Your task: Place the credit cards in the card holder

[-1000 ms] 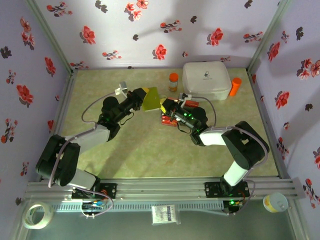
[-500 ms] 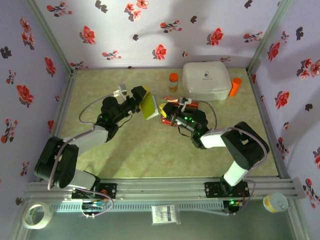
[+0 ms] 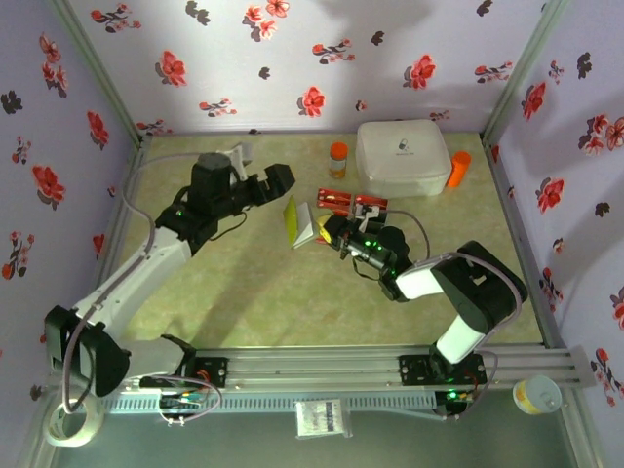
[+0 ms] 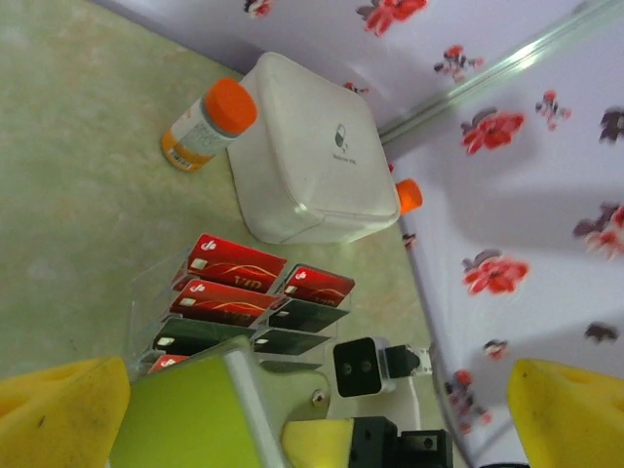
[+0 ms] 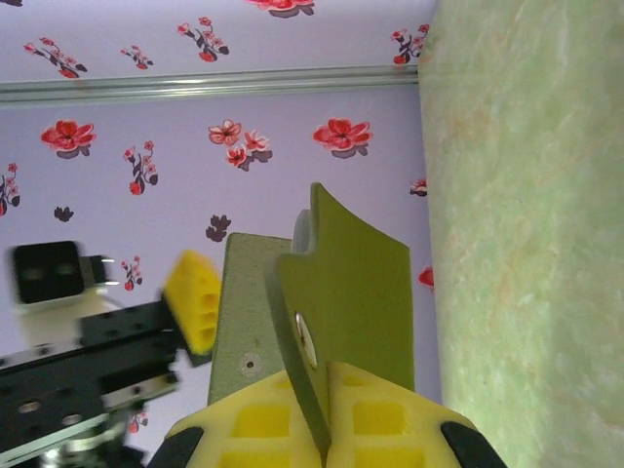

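The left fingers have just let go of the card holder and sprung wide apart, and that arm has pulled back and up, so there is now open surface between them and the pouch. The right fingers are together on the holder's lower edge, and the right wrist view shows one olive flap pinched between the yellow pads. The holder stands on edge just ahead of those pads, with its flaps partly spread. It now hangs on the right grip alone, where both arms bore on it a moment ago. The credit cards lie in two short rows, red and dark, in what looks like a clear rack just beyond the right fingers and below the raised left ones. None of them appears to be in the holder. My reading is that the left arm is only changing its grip and will go straight back to the holder. The one-sided hold may let the pouch sag or swing shut before then.
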Controlling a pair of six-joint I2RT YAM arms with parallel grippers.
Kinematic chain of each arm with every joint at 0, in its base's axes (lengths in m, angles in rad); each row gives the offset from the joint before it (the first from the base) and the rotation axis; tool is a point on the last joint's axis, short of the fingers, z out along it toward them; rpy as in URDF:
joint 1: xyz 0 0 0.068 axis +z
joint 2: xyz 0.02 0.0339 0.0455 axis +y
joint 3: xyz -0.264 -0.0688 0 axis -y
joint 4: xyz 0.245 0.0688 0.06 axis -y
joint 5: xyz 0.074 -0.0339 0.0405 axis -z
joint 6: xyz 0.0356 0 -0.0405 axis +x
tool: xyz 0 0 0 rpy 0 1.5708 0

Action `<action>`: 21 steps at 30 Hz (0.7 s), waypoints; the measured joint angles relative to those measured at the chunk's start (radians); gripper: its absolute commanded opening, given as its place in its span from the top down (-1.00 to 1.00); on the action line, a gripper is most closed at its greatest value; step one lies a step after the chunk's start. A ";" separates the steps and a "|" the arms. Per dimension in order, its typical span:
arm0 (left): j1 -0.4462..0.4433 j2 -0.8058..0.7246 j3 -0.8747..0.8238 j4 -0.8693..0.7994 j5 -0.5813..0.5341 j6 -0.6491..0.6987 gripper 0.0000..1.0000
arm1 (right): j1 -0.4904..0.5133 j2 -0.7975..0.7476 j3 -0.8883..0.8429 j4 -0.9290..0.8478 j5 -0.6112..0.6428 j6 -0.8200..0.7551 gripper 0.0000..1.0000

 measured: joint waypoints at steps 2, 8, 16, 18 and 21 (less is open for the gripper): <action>-0.055 0.053 0.094 -0.111 -0.065 0.069 -0.99 | 0.003 0.000 -0.012 0.000 0.008 -0.007 1.00; -0.167 0.193 0.142 -0.354 -0.240 0.197 -0.99 | 0.019 0.000 -0.039 0.000 0.031 -0.019 1.00; -0.187 0.179 0.051 -0.430 -0.380 0.227 -0.99 | 0.031 0.000 -0.076 0.000 0.056 -0.033 1.00; -0.187 0.163 0.024 -0.428 -0.394 0.227 -0.99 | 0.037 0.000 -0.079 0.000 0.060 -0.037 1.00; -0.187 0.144 -0.010 -0.425 -0.405 0.227 -0.99 | 0.047 0.001 -0.079 0.001 0.067 -0.038 1.00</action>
